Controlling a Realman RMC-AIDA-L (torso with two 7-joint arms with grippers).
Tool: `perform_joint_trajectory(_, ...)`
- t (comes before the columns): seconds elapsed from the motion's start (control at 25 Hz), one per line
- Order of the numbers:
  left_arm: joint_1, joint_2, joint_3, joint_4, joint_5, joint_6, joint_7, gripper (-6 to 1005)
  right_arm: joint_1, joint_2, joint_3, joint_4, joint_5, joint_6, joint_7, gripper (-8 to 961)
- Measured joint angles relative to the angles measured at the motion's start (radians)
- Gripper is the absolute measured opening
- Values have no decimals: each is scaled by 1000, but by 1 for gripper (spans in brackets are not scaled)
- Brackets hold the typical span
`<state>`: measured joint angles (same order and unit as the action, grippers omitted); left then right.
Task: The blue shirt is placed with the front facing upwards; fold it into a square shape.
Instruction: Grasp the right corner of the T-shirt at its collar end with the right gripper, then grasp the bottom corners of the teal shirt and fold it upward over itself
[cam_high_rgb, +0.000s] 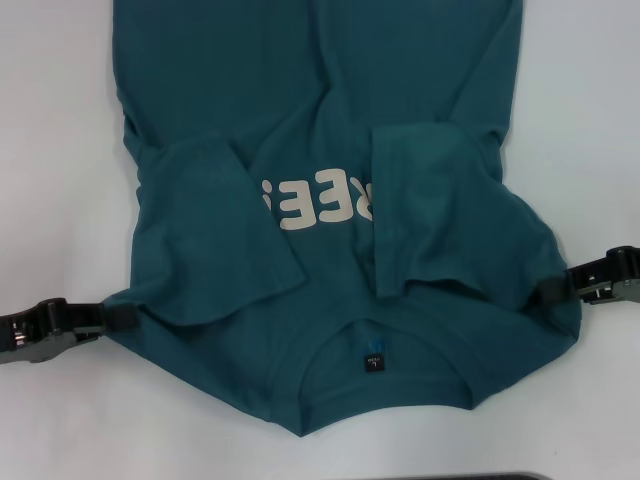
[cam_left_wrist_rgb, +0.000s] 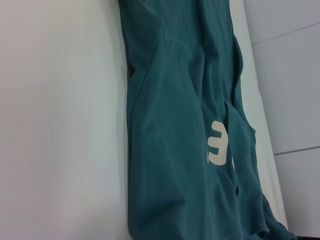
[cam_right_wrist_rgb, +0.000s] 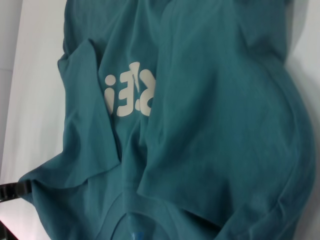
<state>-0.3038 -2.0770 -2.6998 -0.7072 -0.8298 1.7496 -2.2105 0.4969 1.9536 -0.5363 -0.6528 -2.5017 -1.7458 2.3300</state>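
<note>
- Blue shirt (cam_high_rgb: 330, 150), dark teal soft cotton tee with off-white block letters (cam_high_rgb: 310, 203), lies flat on the white desk (cam_high_rgb: 60, 150), front up, collar and small black neck tag (cam_high_rgb: 373, 357) on the robot's side of the letters.
- Both short sleeves are already folded in over the chest; the sleeve edges cover the outer letters.
- Step in hand, by my read: shoulder grab for the lengthwise fold, collar end carried over toward the hem.
- Left gripper (cam_high_rgb: 108, 318) is at the shirt's left shoulder edge, on the robot's side of the letters; right gripper (cam_high_rgb: 556, 290) is at the right shoulder edge, level with it.
- Jaws: left looks pinched on the shoulder fabric, right is still closing, tips tucked against the cloth.
- Next move calls for an even lift on both sides, then a carry past the letters, keeping the sleeves tucked.
- Risk: an uneven pull skews the square.
</note>
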Motion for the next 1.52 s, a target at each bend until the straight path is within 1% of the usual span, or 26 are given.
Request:
perform_joint_trajectory(0.08, 0, 0, 0, 0, -1, 0, 0, 27, -3, -2, -2, -1, -1, 5, 9, 363)
perform_joint_trajectory(0.36, -1, 0, 0, 0, -1, 1, -1, 27, -4, -9, -4, -4, -2, 0, 19, 212)
perform_joint_trajectory(0.44, 1, 0, 0, 0, -2, 5, -1, 27, -4, -14, -6, -4, -3, -5, 23, 169)
perform_joint_trajectory(0.56, 2, 2, 2, -1, 1, 8, -3, 27, -2, -30, -24, -8, -13, -34, 31, 103)
perform_joint_trajectory(0.64, 3, 8, 12, -5, 5, 17, -6, 27, 1, -39, -40, -25, -44, -64, 45, 58)
perform_joint_trajectory(0.84, 3, 33, 49, -9, 18, 62, -10, 27, 5, -42, -45, -143, -170, -154, 85, 57)
perform_joint_trajectory(0.96, 5, 36, 52, -22, 50, 96, -8, 27, 2, -44, -45, -184, -190, -188, 98, 57)
perform_joint_trajectory(1.04, 9, 29, 53, -45, 77, 125, -4, 27, -3, -45, -47, -197, -202, -199, 101, 57)
perform_joint_trajectory(1.28, 44, -7, 54, -159, 150, 184, -8, 26, -7, -42, -49, -199, -238, -212, 93, 58)
perform_joint_trajectory(1.36, 54, -12, 56, -175, 174, 200, -7, 26, -8, -41, -50, -197, -252, -218, 89, 58)
perform_joint_trajectory(1.52, 67, -16, 60, -188, 189, 205, -6, 26, -10, -37, -51, -198, -266, -235, 85, 58)
